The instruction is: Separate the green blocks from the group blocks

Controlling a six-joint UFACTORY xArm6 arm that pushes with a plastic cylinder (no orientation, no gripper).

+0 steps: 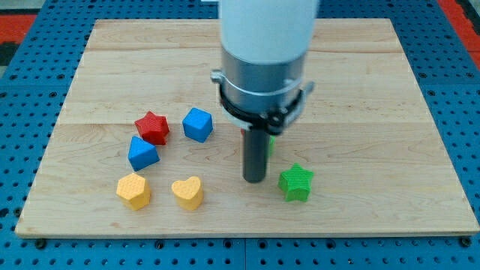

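My tip rests on the wooden board, just left of a green star block, about a block's width away. A second green block shows only as a sliver behind the rod; its shape cannot be made out. To the view's left lies a group: a red star block, a blue cube, another blue block, a yellow hexagon-like block and a yellow heart block.
The arm's large grey and white body hides the board's middle top. A blue pegboard surface surrounds the board on all sides.
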